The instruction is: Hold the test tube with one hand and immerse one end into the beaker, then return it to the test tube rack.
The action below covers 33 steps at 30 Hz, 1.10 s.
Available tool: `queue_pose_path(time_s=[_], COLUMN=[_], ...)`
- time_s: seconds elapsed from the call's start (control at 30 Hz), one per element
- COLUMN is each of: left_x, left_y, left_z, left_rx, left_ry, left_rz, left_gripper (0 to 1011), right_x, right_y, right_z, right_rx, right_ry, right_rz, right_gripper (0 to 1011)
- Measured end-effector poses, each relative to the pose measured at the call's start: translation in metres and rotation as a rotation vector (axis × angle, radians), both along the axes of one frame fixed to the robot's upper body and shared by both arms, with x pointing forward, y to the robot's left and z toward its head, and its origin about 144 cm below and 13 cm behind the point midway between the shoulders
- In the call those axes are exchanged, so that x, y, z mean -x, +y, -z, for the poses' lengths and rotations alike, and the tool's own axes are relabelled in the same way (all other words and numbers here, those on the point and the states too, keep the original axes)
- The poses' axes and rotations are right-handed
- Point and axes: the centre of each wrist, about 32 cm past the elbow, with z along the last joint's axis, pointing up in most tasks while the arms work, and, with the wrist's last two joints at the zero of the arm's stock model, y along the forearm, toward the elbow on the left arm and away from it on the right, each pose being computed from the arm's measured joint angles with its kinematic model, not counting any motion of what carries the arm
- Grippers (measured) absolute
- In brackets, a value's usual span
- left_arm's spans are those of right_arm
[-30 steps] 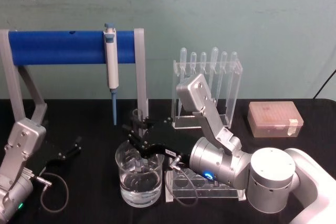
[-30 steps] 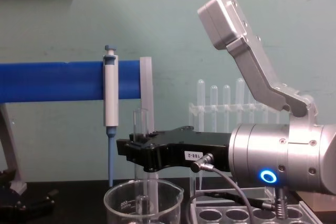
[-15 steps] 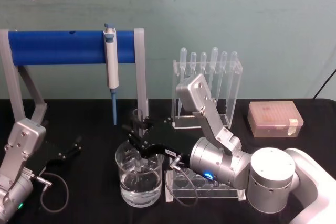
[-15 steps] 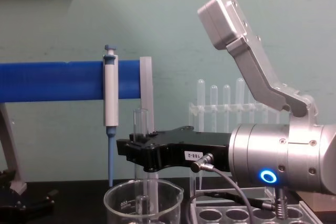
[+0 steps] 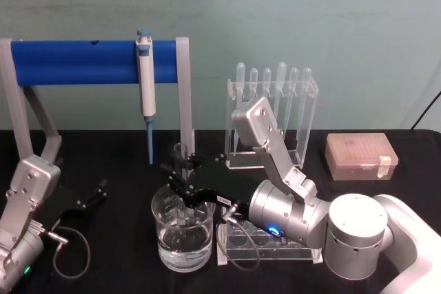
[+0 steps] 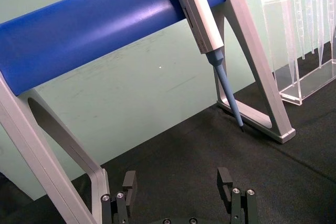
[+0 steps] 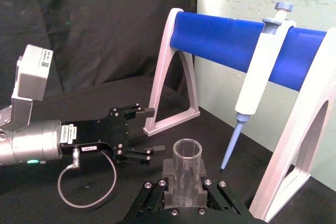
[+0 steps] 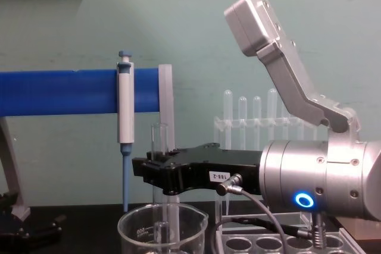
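Clamped around the test tube (image 7: 186,157) with the fingers (image 7: 169,172) of the right gripper (image 7: 185,190), one black pad on either side of the glass, a little below the open rim. Holds the tube upright over the beaker (image 5: 182,235), with the lower part down inside the beaker's mouth. Seems to dip the round end into the water, though hard to be sure through the curved, wet glass; cannot tell whether touching the bottom. Hidden along its middle, in the chest view, behind the black gripper body, with just the rim above and a short stretch below seen through the beaker wall. Cut off there too, at the lower edge: the beaker's bottom half.

Just beside the beaker, toward the robot's right, stands the test tube rack (image 5: 236,242), largely covered by the silver wrist with its blue ring.

Parked low on the robot's left, well apart from the beaker: the left gripper (image 6: 177,182), fingers spread wide and holding nothing, their bases cropped in the left wrist view.

Behind, on the black bench (image 5: 124,266), a blue bar (image 5: 76,62) carrying a pipettor (image 5: 145,87), tip hanging free.
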Motion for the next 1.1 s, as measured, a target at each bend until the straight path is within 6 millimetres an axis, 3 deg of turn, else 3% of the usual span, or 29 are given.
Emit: queue_pose_path(time_s=[1.1], left_x=[0.0], left_y=[0.0], left_z=[0.0], left_rx=[0.0], left_ry=[0.0], left_rz=[0.0], left_gripper=[1000], right_x=[0.0], right_y=[0.0], right_z=[0.0], right_rx=[0.0], right_ry=[0.0], right_rz=[0.0], right_gripper=[224])
